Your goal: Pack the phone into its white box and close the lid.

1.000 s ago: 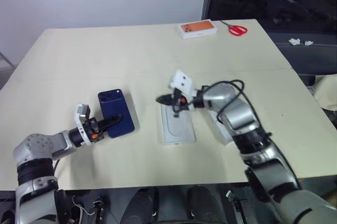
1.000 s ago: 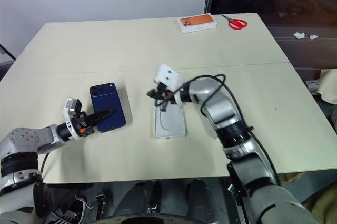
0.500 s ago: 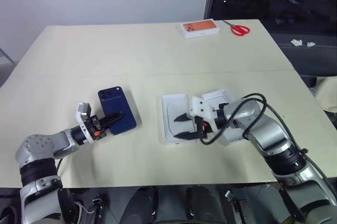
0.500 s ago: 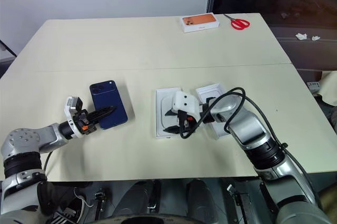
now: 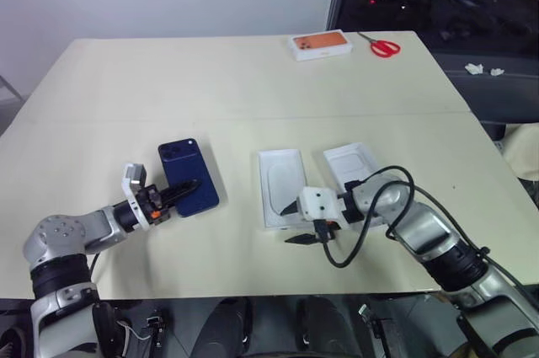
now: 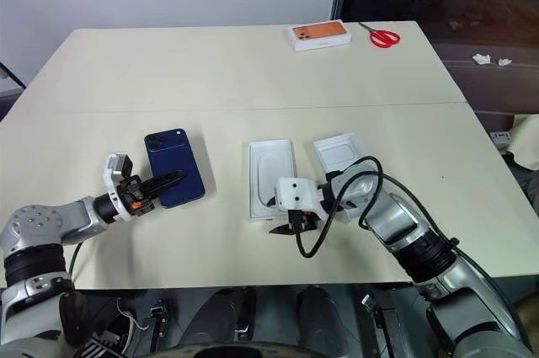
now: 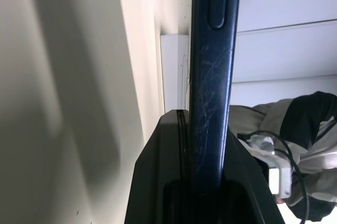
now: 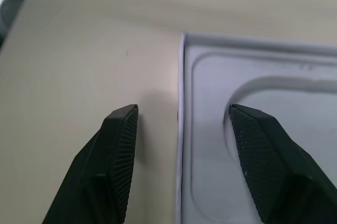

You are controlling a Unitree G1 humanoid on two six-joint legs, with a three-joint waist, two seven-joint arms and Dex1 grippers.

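Beige table [image 5: 253, 88], white wall behind, dark window far right. Left gripper [image 5: 189, 187] clamped on left long edge of the phone [image 5: 188, 176], left of centre; the wrist view shows the phone's edge pinched between its fingers [image 7: 168, 182]. Right gripper [image 5: 296, 223] half open, empty, straddling the near left corner of a white tray with an oval recess [image 5: 282, 187], one finger [image 8: 118, 139] over table, other over tray. Second white tray [image 5: 355, 162] just right of it. Orange-topped box [image 5: 320, 44] and red scissors [image 5: 381, 46] at far edge.
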